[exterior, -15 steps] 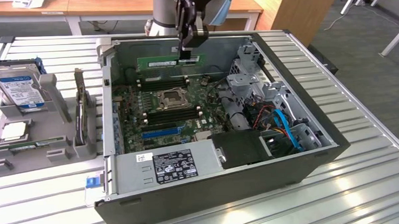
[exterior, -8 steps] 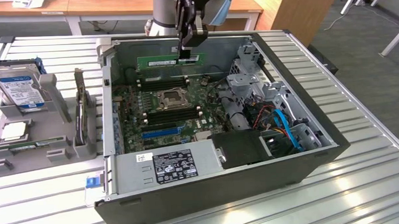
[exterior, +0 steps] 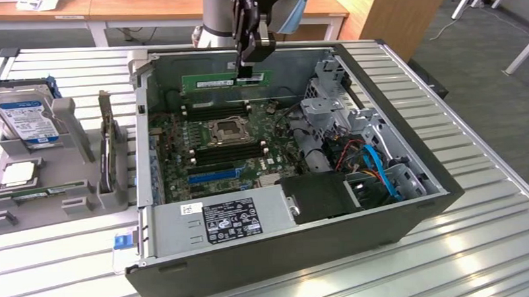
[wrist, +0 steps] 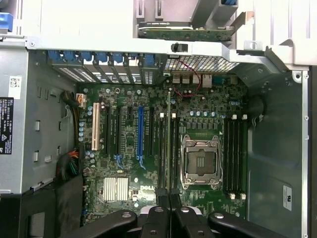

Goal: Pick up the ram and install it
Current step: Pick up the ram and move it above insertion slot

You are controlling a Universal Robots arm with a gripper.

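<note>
Claw (exterior: 245, 72): clamped on the upper edge of the ram (exterior: 211, 81), pointing down into the open computer case (exterior: 295, 260)
Ram: green stick, held level and on edge, clear of the motherboard (exterior: 247, 163), close to the case's far wall in the exterior view
Wrist view: ram (wrist: 169, 139) seen edge-on (just a thin line), running between the claw (wrist: 168, 198) fingertips and lying along the black memory slots (wrist: 162, 148) beside the processor socket (wrist: 201, 162)
Other slots (wrist: 236, 153): second black bank on the socket's far side, bare
Case: lying on its side on a ribbed metal table (exterior: 488, 246), grey power supply (exterior: 223, 219) at its near end
Outside the case: hard drive (exterior: 26, 118) upright in a grey holder, at the exterior view's left
</note>
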